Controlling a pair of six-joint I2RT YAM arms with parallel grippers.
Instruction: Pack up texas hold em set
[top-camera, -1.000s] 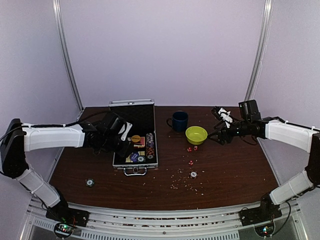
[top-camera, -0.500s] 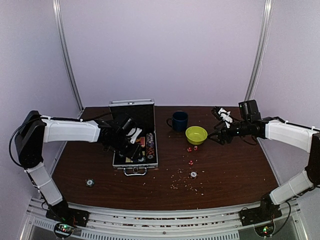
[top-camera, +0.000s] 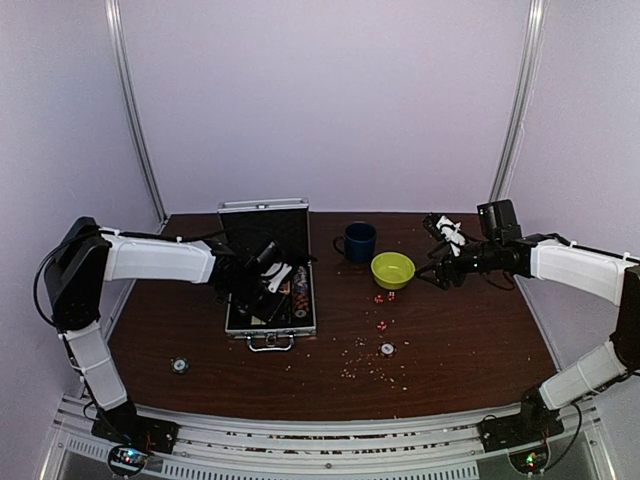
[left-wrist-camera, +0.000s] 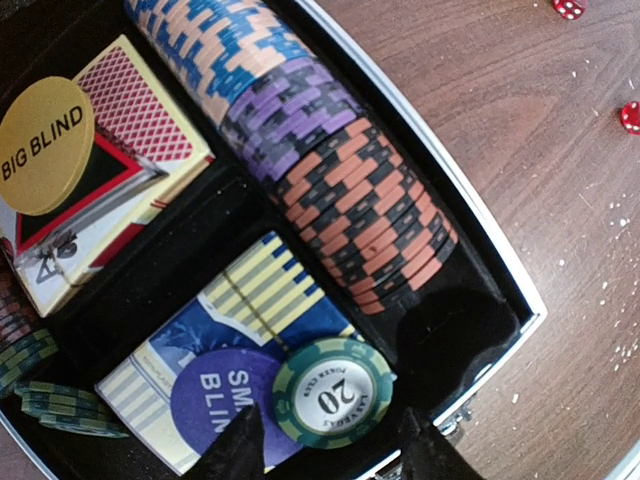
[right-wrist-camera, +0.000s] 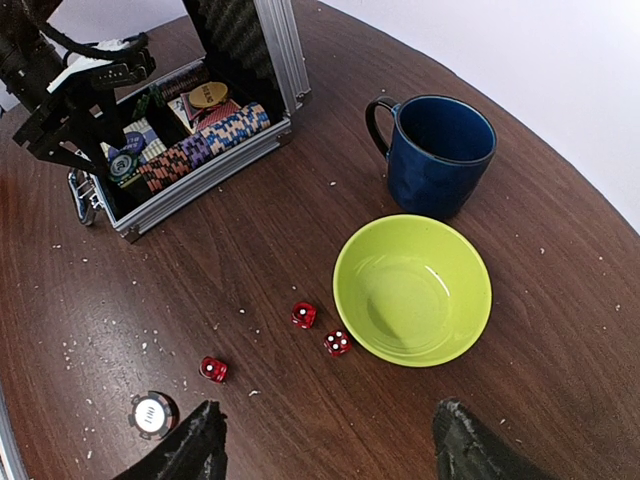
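Mug (right-wrist-camera: 440, 155) and bowl (right-wrist-camera: 412, 290) stand beside three loose dice (right-wrist-camera: 303, 315), right of briefcase (right-wrist-camera: 205, 180).

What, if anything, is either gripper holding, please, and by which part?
Right gripper: nothing. The left gripper brackets the green chip at its rim; it is not gripped yet.

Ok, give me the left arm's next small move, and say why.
Probably lower the left gripper a little and close it on the chip to pick it up. The green 20 chip sits flat over the blue card box inside the case, between the fingertips, but is not gripped yet.
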